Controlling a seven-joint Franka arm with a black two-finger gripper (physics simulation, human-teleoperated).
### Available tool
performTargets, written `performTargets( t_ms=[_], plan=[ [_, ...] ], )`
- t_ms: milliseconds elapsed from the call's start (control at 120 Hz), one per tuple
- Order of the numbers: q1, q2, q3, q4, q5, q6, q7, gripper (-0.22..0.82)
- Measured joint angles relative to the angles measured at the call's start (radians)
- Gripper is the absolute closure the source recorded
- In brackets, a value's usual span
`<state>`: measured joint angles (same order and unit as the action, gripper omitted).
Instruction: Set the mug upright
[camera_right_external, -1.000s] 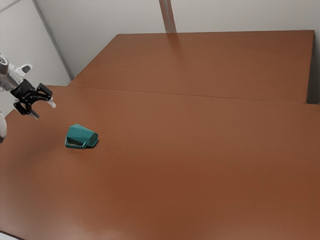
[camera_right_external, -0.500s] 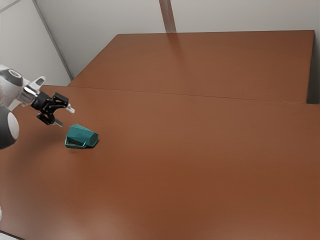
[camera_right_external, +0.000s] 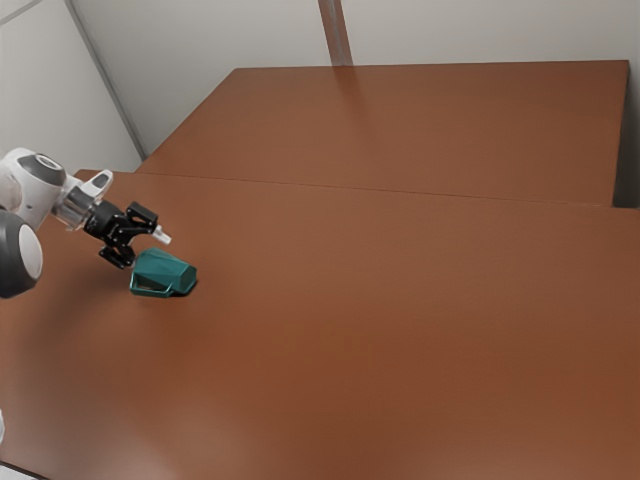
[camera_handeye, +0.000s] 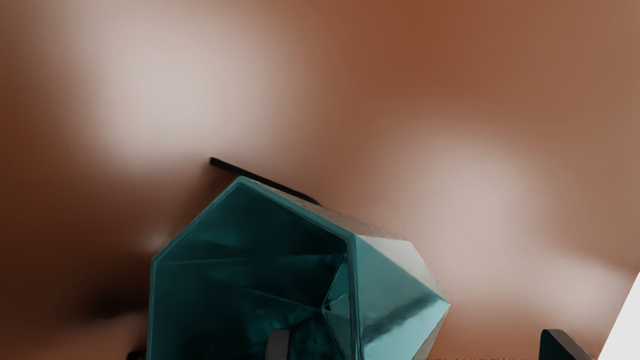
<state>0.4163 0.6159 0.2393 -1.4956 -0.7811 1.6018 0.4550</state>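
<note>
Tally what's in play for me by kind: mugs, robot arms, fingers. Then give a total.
Mug: 1, teal, lying on its side
Robot arm: 1
Fingers: 2, standing apart
Total: 4

Mug (camera_right_external: 165, 274) lying on its side on the table (camera_right_external: 400, 340), near the exterior view's left edge, end effector (camera_right_external: 148, 249) just beside it

ok so the mug (camera_handeye: 395, 300) gets chopped by the wrist view's bottom edge, same with both fingers (camera_handeye: 278, 346). Exterior view's left edge cuts off the arm (camera_right_external: 38, 185), and one fingertip's hidden by the mug there.
</note>
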Motion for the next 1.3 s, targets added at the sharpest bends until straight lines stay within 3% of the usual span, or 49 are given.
performTargets(
  t_ms=[167,367,508,808,925,1050,1300],
  plan=[
    [-0.003,-0.008,-0.025,0.011,0.012,-0.008,0.004,0.53],
    [-0.012,-0.027,-0.063,0.016,0.032,-0.013,-0.002,0.71],
    [-0.029,-0.055,-0.072,0.013,0.072,-0.013,-0.017,0.75],
    [-0.095,-0.231,-0.145,-0.014,0.332,0.026,-0.074,0.76],
    [-0.170,-0.358,-0.165,-0.166,0.496,0.114,-0.100,0.77],
    [-0.213,-0.493,-0.238,-0.355,0.639,0.247,-0.141,0.77],
    [-0.240,-0.591,-0.367,-0.531,0.744,0.465,-0.277,0.77]
  ],
)
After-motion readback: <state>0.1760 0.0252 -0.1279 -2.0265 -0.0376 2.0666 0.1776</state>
